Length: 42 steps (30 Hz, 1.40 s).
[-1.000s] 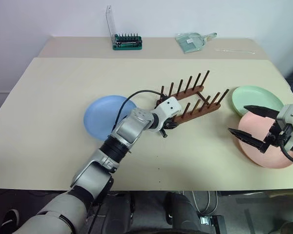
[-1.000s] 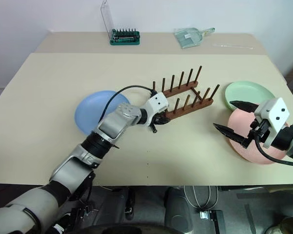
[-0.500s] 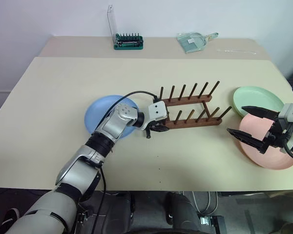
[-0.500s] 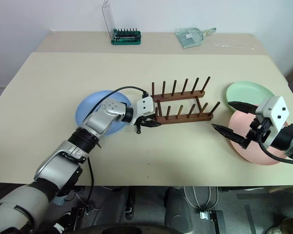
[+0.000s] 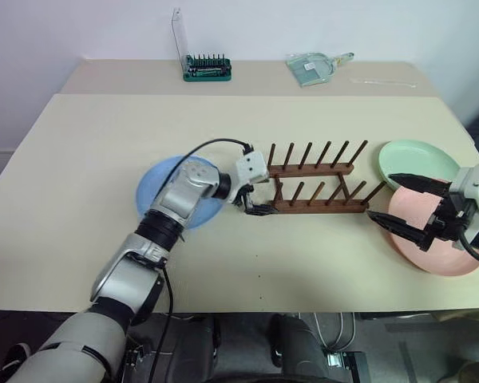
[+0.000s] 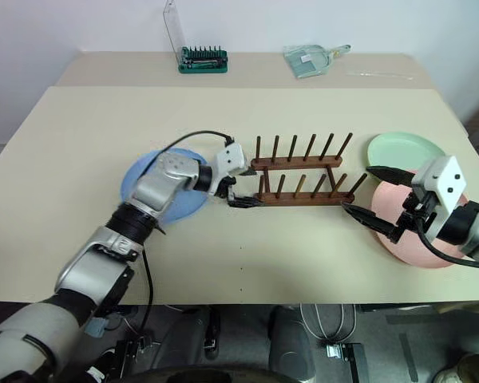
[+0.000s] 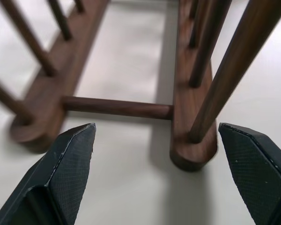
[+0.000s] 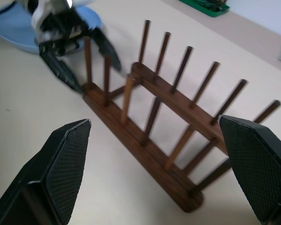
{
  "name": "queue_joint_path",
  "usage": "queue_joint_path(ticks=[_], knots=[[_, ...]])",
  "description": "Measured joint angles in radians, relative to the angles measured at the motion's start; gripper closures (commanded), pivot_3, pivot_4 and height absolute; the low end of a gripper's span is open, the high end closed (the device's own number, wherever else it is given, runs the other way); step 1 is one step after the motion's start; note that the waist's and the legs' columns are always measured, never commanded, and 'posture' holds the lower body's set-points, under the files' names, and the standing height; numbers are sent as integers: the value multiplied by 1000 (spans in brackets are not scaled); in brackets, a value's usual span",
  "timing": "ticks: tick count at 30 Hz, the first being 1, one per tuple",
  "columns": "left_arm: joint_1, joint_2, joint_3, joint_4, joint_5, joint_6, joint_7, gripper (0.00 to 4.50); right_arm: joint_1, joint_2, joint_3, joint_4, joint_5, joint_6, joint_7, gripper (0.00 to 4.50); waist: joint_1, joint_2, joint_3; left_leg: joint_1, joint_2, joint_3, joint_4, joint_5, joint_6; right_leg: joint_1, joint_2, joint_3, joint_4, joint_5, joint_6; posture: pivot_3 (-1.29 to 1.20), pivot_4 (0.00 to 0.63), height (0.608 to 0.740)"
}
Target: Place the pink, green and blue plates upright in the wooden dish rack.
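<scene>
The left gripper (image 7: 154,154) sits at the left end of the wooden dish rack (image 5: 319,191), its two black fingers spread wide with nothing between them; in the left wrist view the rack's end lies in the gap, clear of both pads. Whether a fingertip brushes the near rail in the head views is hard to make out.

The right gripper (image 5: 399,203) hovers over the right side of the table (image 5: 80,199), its fingers also wide apart and empty, above the near-left part of the pink plate (image 5: 435,239).

The rack stands near the middle of the table, its long axis running left to right, roughly parallel to the near table edge. Its two rails lie one nearer, one farther, joined by a crossbar (image 7: 117,107) at the left end, with the pegs standing up and leaning slightly to the right.

The blue plate (image 5: 156,195) lies flat to the left of the rack, largely covered by the left forearm. The green plate (image 5: 419,159) lies flat to the right of the rack, with the pink plate just nearer; the right gripper hides part of each, but the pink plate's rim visibly overlaps the green plate's near edge.
</scene>
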Motion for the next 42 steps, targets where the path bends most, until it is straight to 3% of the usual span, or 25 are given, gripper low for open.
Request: queue_joint_path(ticks=[6, 7, 9, 12, 16, 17, 22, 28, 42], knots=[[4, 128, 86, -269, -138, 271, -64, 39, -4, 9, 35, -4, 22, 27, -2, 0, 0, 0, 0, 0, 0, 0, 0, 0, 0, 0, 0, 0, 0, 0, 0, 0, 150, 724], [5, 145, 102, -297, -161, 305, -69, 264, -6, 10, 41, -4, 30, 34, 0, 263, 0, 0, 0, 0, 0, 0, 0, 0, 0, 0, 0, 0, 0, 0, 0, 0, 150, 724], [9, 179, 138, -356, -241, 413, -100, 809, -11, 10, 52, -4, 52, 54, 9, 819, 0, 0, 0, 0, 0, 0, 0, 0, 0, 0, 0, 0, 0, 0, 0, 0, 150, 724], [58, 228, 164, -470, -366, 540, -153, 2310, -8, 4, 58, -4, 80, 90, 36, 2318, -1, 0, 0, 0, 0, 0, 0, 0, 0, 0, 0, 0, 0, 0, 0, 0, 150, 724], [110, 209, 152, -554, -440, 609, -135, 4275, -1, 1, 83, -11, 91, 109, 58, 4297, 3, 0, 0, 1, 0, -1, 1, 0, 0, 2, 0, 0, 0, 0, 0, 0, 150, 724], [110, 195, 145, -557, -442, 610, -118, 4446, -1, 1, 95, -17, 85, 107, 60, 4459, 3, 0, 0, 1, 0, -1, 1, 0, 0, 2, 0, 0, 0, 0, 0, 0, 150, 724], [136, 186, -20, -558, -352, 532, -49, 4446, 2, -14, 196, -11, -47, 57, 46, 4459, -1, 0, 0, 4, 0, -1, 0, 0, 0, 4, 0, 0, 0, 0, 0, 0, 150, 724], [127, 101, -151, -431, -193, 383, 61, 4446, 4, -44, 338, 112, -275, -82, 23, 4459, 1, 0, 0, 4, -1, -1, 0, 0, 0, 4, 0, 0, -1, 0, 0, 0, 150, 724], [82, -95, -269, -219, 53, 234, 280, 4446, -247, 17, 503, 378, -527, -287, -91, 4459, 0, 0, 0, 8, -1, 0, 0, 0, 0, 9, 0, 0, -2, 0, 0, 0, 150, 724]])
